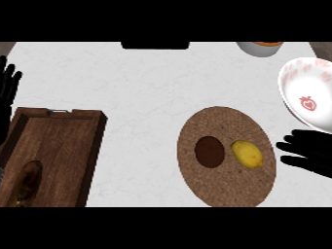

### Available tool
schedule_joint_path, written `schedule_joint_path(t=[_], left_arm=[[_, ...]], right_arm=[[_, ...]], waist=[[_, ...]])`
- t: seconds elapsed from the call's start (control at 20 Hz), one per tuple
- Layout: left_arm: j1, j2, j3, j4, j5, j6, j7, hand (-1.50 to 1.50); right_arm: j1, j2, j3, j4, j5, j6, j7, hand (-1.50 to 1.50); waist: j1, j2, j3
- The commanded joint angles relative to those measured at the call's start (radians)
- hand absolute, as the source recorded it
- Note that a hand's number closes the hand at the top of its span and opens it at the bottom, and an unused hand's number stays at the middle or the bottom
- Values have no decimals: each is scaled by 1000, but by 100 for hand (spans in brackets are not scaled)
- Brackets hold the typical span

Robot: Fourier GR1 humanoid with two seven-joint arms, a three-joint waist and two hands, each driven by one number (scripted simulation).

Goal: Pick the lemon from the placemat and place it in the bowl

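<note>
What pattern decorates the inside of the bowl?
Red strawberry motifs on the round white bowl, shown best in the head view.

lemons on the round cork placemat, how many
1: a small yellow lemon lies right of centre on the round brown cork placemat, beside a dark brown disc. None looks hidden.

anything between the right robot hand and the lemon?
Nothing stands between them in the head view: only a bare strip of round placemat separates the right robot hand, fingers straight, from the lemon. A dark disc lies on the lemon's other side.

The lemon [248, 154] lies on the round placemat [226, 189], the open right hand [319, 156] just beside it, below the bowl [319, 82].
</note>
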Motion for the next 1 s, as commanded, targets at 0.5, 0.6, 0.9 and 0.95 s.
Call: schedule_joint_path(t=[0.5, 0.6, 0.9, 0.95], left_arm=[[-12, -59, 48, -1, -63, -45, 33, 0], [-17, -84, 41, 2, -100, -27, 22, 0], [-11, -78, 90, -14, -89, -80, 44, 0], [-2, -86, 93, -15, -86, -89, 56, 0]], right_arm=[[-111, 232, 149, 238, 281, 16, -34, -150], [-132, 284, 156, 295, 336, -25, -39, -150], [-184, 369, 162, 449, 424, -73, -111, -150], [-198, 350, 123, 447, 398, -46, -147, -150]], waist=[[1, 0, 0], [-1, 0, 0], [1, -1, 0], [-1, -1, 0]])
